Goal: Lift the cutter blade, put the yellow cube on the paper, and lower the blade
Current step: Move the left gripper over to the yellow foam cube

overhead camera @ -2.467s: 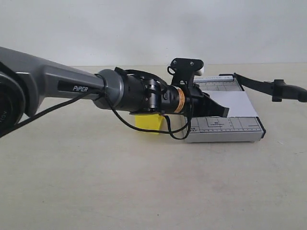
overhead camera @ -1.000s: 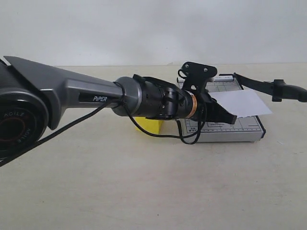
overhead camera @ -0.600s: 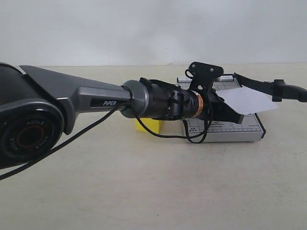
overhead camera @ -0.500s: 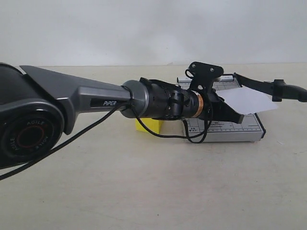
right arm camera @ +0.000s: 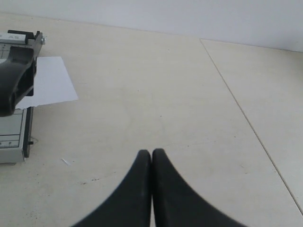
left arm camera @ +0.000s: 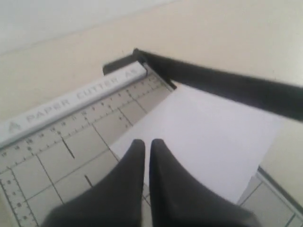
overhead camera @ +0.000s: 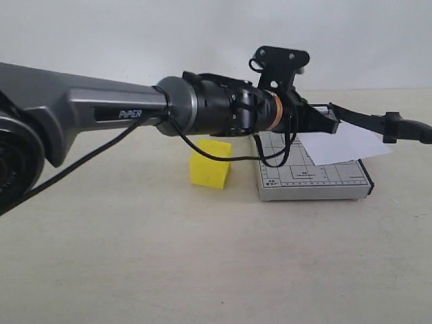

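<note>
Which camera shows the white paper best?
The left wrist view: the paper fills the middle, close up. The exterior view shows it small, side-on; the right wrist view shows only part, beside the blade handle.

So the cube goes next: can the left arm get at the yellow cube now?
Probably yes: the yellow cube sits clear on the table beside the cutter board, nothing touching it; the left gripper, shut above the board, would need opening.

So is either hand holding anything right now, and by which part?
Nothing is held. The left hand hangs nearly shut above the paper; the right hand is shut on nothing.
</note>
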`<action>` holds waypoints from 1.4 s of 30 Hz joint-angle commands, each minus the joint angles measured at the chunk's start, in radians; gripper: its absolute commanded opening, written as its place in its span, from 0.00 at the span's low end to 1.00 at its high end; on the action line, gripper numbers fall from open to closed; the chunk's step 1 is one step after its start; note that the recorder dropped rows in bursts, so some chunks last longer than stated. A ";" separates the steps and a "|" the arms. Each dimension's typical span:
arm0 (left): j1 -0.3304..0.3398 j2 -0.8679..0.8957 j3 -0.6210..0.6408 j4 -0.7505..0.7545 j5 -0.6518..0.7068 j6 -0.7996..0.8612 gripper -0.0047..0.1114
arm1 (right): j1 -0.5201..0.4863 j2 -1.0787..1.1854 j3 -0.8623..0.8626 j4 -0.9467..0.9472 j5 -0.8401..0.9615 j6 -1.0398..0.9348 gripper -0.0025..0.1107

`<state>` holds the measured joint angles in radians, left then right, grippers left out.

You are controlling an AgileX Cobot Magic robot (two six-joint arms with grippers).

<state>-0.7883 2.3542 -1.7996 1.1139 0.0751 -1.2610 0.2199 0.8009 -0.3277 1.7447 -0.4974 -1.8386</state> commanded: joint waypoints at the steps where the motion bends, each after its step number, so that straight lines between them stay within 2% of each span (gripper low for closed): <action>1: -0.001 -0.064 0.009 0.004 0.106 -0.131 0.08 | -0.001 -0.001 0.002 0.000 0.020 0.001 0.02; 3: -0.004 -0.086 0.030 0.072 0.189 -0.272 0.08 | -0.001 -0.001 0.002 0.000 0.020 0.001 0.02; 5: -0.017 -0.116 0.087 0.229 0.313 -0.467 0.08 | -0.001 -0.001 0.002 0.000 0.020 0.001 0.02; 8: -0.055 -0.200 0.234 0.510 0.478 -0.798 0.08 | -0.001 -0.001 0.002 0.000 0.020 0.001 0.02; 9: -0.070 -0.237 0.298 0.559 0.516 -0.839 0.08 | -0.001 -0.001 0.002 0.000 0.020 0.001 0.02; 13: -0.144 -0.372 0.528 0.551 0.677 -0.839 0.08 | -0.001 -0.001 0.002 0.000 0.020 0.001 0.02; 14: -0.167 -0.418 0.627 0.549 0.685 -0.839 0.08 | -0.001 -0.001 0.002 0.000 0.020 0.004 0.02; 16: -0.177 -0.464 0.706 0.549 0.629 -0.839 0.08 | -0.001 -0.001 0.002 0.000 0.041 0.032 0.02; 19: -0.177 -0.473 0.729 0.549 0.633 -0.796 0.08 | -0.001 -0.001 0.002 0.000 0.080 0.034 0.02; 21: -0.173 -0.473 0.729 0.557 0.633 -0.779 0.19 | -0.001 -0.001 0.002 0.000 0.080 0.031 0.02; 22: -0.173 -0.473 0.729 0.557 0.631 -0.777 0.33 | -0.001 -0.001 0.002 0.000 0.080 0.031 0.02; 23: -0.173 -0.473 0.729 0.553 0.631 -0.777 0.56 | -0.001 -0.001 0.002 0.000 0.080 0.031 0.02; 24: -0.173 -0.468 0.729 0.553 0.639 -0.808 0.74 | -0.001 -0.001 0.002 0.000 0.080 0.031 0.02; 25: -0.173 -0.455 0.729 0.562 0.697 -0.841 0.95 | -0.001 -0.001 0.002 0.000 0.080 0.031 0.02; 26: -0.173 -0.443 0.729 0.556 0.723 -0.841 0.98 | -0.001 -0.001 0.002 0.000 0.080 0.031 0.02; 30: -0.173 -0.383 0.729 0.558 0.730 -0.841 0.98 | -0.001 -0.001 0.002 0.000 0.080 0.031 0.02; 35: -0.153 -0.316 0.729 0.630 0.749 -0.841 0.98 | -0.001 -0.001 0.002 0.000 0.083 0.032 0.02; 42: -0.098 -0.244 0.665 0.630 0.637 -0.841 0.98 | -0.001 -0.001 0.002 0.000 0.115 0.032 0.02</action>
<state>-0.9057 2.0913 -1.0970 1.7323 0.7599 -2.0920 0.2199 0.8009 -0.3277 1.7447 -0.4041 -1.8045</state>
